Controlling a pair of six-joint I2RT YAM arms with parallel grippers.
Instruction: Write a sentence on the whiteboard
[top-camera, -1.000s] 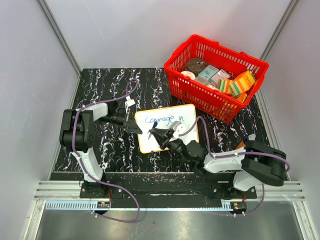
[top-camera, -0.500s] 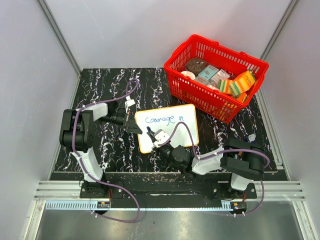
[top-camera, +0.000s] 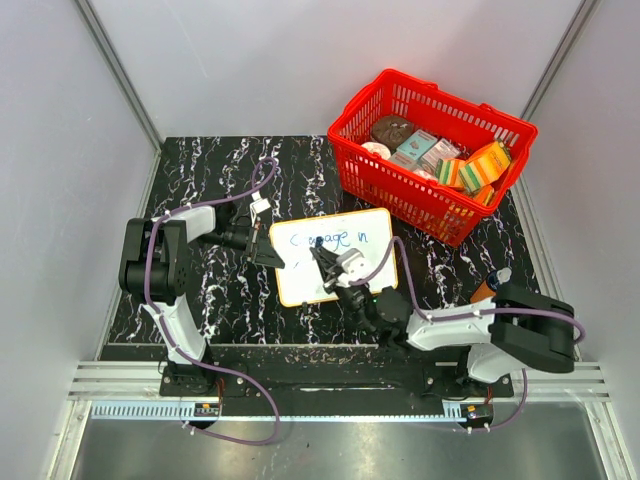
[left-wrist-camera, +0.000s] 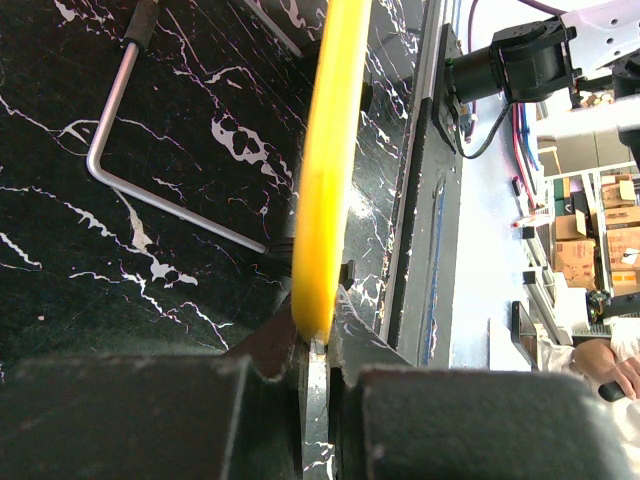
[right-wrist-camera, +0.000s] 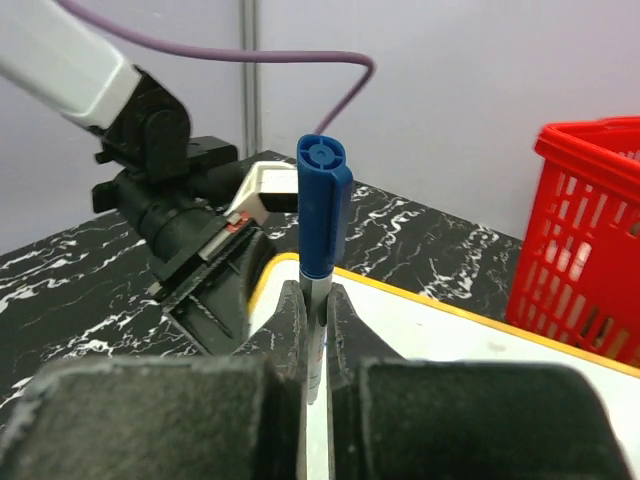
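Black marble-pattern table (top-camera: 200, 170), white veins, grey walls on three sides. Red plastic basket (top-camera: 400, 198) on the far right corner, set at an angle.

In the basket:
- a brown rounded item (top-camera: 390, 130)
- a white round lid (top-camera: 376, 150)
- a teal box (top-camera: 420, 148)
- an orange packet (top-camera: 488, 158) against the right wall
- striped orange-green packs (top-camera: 455, 172)

Small orange object with a pale cap (top-camera: 487, 285) near the table's right edge, partly hidden. Thin bent metal rod (left-wrist-camera: 180, 207) lies flat on the marble. Silver rail (top-camera: 120, 377) runs along the near edge. Cardboard boxes (left-wrist-camera: 622, 225) stacked off the table.
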